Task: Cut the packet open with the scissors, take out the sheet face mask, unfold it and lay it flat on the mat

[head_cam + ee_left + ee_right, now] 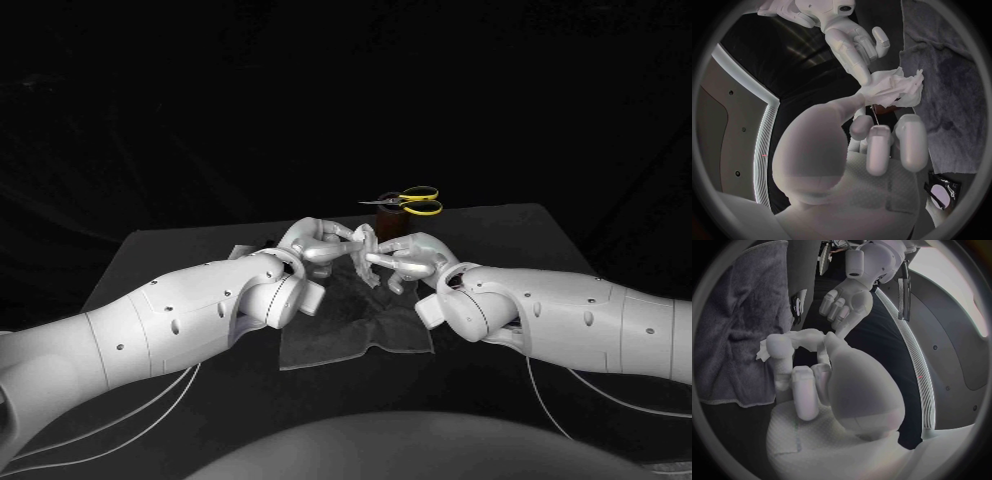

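Head view: left hand [320, 248] and right hand [415, 260] meet fingertip to fingertip above the far end of the grey cloth mat [353, 335]. The mat lies flat on the black table [505, 230]. A crumpled white sheet can be seen here between the fingertips. Just behind the hands, the yellow-handled scissors [414, 203] lie across the top of a small brown holder [389, 216], untouched by either hand.

Left wrist view: this shows the sheet from closer up. A crumpled white sheet face mask [895, 87] hangs bunched in the air between the two hands, beside the mat [948, 90] and not on it. The right hand [856, 45] reaches in with straight fingers, its tips on the upper edge of the bunch. The left hand [867, 150] has its thumb stretched out to the near edge of the mask and its other fingers curled in side by side. The thumb pinches the mask.

Right wrist view: the right hand [826, 385] has its fingers curled in and nips a ragged corner of the sheet face mask [764, 349] at the tips, so its grip is firm. The left hand [845, 300] faces the camera palm-on with fingers loosely bent. Its fingertips grip the sheet. The mat [739, 330] lies beside the mask, with some folds in the cloth.
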### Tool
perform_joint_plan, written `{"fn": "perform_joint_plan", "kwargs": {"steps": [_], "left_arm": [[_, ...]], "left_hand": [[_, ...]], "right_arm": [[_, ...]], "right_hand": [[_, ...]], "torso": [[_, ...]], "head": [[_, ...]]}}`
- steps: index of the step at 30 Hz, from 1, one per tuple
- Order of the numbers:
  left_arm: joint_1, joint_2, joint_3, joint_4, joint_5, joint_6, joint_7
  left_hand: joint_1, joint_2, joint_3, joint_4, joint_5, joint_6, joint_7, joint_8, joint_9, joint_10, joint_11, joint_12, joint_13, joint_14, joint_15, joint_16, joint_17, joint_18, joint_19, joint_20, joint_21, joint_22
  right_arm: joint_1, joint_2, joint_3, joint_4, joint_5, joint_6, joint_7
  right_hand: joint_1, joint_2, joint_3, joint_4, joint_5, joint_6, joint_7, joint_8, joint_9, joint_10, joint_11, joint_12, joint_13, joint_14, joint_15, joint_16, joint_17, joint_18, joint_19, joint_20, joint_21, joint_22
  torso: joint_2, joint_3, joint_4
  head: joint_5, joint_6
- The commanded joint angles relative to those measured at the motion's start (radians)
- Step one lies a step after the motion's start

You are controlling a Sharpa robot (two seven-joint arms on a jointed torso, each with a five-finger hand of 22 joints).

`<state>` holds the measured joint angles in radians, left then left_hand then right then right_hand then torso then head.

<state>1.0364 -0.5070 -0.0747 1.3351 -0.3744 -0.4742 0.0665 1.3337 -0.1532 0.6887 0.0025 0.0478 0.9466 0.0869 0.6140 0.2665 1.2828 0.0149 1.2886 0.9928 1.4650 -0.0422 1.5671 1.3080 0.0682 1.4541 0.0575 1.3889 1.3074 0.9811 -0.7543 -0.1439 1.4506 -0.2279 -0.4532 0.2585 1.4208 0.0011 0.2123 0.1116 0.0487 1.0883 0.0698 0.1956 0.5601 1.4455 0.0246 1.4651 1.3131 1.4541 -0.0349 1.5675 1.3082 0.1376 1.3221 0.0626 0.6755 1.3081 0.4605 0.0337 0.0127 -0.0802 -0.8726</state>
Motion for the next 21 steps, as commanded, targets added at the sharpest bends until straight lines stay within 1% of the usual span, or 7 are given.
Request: {"fn": "perform_joint_plan", "kwargs": {"steps": [1,2,7,10,12,16,21], "left_arm": [[0.002,0.0,0.001,0.004,0.002,0.02,0.001],[0.002,0.0,0.001,0.004,0.002,0.021,0.001],[0.002,-0.004,0.001,0.006,0.002,0.026,0.002],[0.003,-0.009,0.001,0.007,0.0,0.035,0.002],[0.005,-0.015,0.001,0.009,-0.002,0.048,0.001],[0.015,-0.03,0.003,0.016,-0.009,0.079,-0.004],[0.041,-0.051,0.004,0.027,-0.02,0.119,-0.017]], "left_hand": [[-0.003,0.006,0.004,-0.003,0.003,0.001,0.006,0.007,0.02,0.002,-0.001,-0.002,0.002,0.106,-0.005,0.004,0.263,-0.013,0.002,-0.007,0.002,0.098],[-0.003,0.006,0.004,-0.003,0.003,0.001,0.006,0.007,0.02,0.002,-0.001,-0.002,0.002,0.106,-0.005,0.004,0.263,-0.013,0.002,-0.007,0.002,0.098],[-0.003,0.006,0.004,-0.003,0.003,0.001,0.006,0.007,0.02,0.002,-0.001,-0.002,0.002,0.106,-0.005,0.004,0.263,-0.013,0.002,-0.007,0.002,0.098],[-0.003,0.005,0.005,-0.005,0.003,0.001,0.006,0.007,0.021,0.002,-0.001,-0.002,0.002,0.106,-0.005,0.004,0.263,-0.013,0.001,-0.007,0.001,0.097],[-0.004,0.005,0.006,-0.006,0.003,0.001,0.006,0.008,0.021,0.002,-0.001,-0.002,0.002,0.106,-0.005,0.004,0.263,-0.013,0.0,-0.007,0.0,0.096],[-0.005,0.003,0.007,-0.008,0.003,0.001,0.007,0.009,0.022,0.001,-0.001,-0.002,0.003,0.106,-0.004,0.004,0.263,-0.012,-0.001,-0.007,-0.003,0.094],[-0.006,0.003,0.009,-0.011,0.003,0.001,0.007,0.011,0.023,-0.001,0.0,-0.004,0.0,0.106,-0.004,0.004,0.263,-0.012,-0.002,-0.007,-0.004,0.093]], "right_arm": [[0.001,0.002,0.002,-0.002,0.032,-0.045,0.021],[0.001,0.002,0.002,-0.002,0.033,-0.052,0.023],[0.003,-0.003,0.004,-0.003,0.035,-0.073,0.024],[0.006,-0.009,0.005,-0.002,0.027,-0.072,0.017],[0.013,-0.017,0.006,0.0,0.014,-0.062,0.005],[0.037,-0.037,0.007,0.002,-0.031,-0.016,-0.042],[0.079,-0.058,0.007,0.004,-0.119,0.083,-0.123]], "right_hand": [[0.039,0.028,0.022,-0.021,0.0,0.013,-0.001,0.014,0.008,0.082,-0.028,0.015,0.19,0.117,-0.021,0.003,0.263,-0.004,0.015,-0.004,0.028,0.089],[0.037,0.027,0.042,-0.033,0.0,0.015,-0.003,0.026,0.014,0.086,-0.03,0.021,0.195,0.117,-0.024,0.003,0.263,-0.007,0.021,-0.009,0.044,0.091],[0.007,0.015,0.097,-0.055,0.001,0.008,-0.004,0.054,0.027,0.089,-0.031,0.023,0.196,0.117,-0.027,0.003,0.263,-0.008,0.024,-0.014,0.054,0.091],[-0.003,0.009,0.113,-0.063,0.0,0.005,-0.005,0.061,0.031,0.089,-0.032,0.023,0.196,0.117,-0.027,0.003,0.263,-0.009,0.024,-0.014,0.056,0.091],[-0.021,0.0,0.139,-0.073,0.0,0.0,-0.005,0.072,0.035,0.089,-0.033,0.021,0.195,0.117,-0.027,0.003,0.263,-0.008,0.022,-0.015,0.056,0.091],[-0.044,-0.011,0.164,-0.083,0.0,-0.006,-0.006,0.082,0.038,0.088,-0.033,0.019,0.194,0.117,-0.028,0.003,0.263,-0.006,0.017,-0.015,0.042,0.087],[-0.054,-0.016,0.173,-0.086,0.0,-0.011,-0.006,0.085,0.038,0.088,-0.033,0.018,0.193,0.117,-0.028,0.003,0.263,-0.005,0.015,-0.015,0.038,0.086]], "torso": [[0.001,-0.0007,0.0006],[0.0,-0.0005,0.0006],[0.0,-0.0005,-0.0001],[-0.001,-0.001,-0.001],[0.0,-0.0008,-0.0012],[0.0,-0.0011,-0.0014],[-0.001,-0.0001,-0.0009]], "head": [[0.0,0.0],[0.0,0.0],[0.003,0.0],[0.003,0.0],[0.002,0.0],[0.0,0.0],[0.0,0.0]]}}
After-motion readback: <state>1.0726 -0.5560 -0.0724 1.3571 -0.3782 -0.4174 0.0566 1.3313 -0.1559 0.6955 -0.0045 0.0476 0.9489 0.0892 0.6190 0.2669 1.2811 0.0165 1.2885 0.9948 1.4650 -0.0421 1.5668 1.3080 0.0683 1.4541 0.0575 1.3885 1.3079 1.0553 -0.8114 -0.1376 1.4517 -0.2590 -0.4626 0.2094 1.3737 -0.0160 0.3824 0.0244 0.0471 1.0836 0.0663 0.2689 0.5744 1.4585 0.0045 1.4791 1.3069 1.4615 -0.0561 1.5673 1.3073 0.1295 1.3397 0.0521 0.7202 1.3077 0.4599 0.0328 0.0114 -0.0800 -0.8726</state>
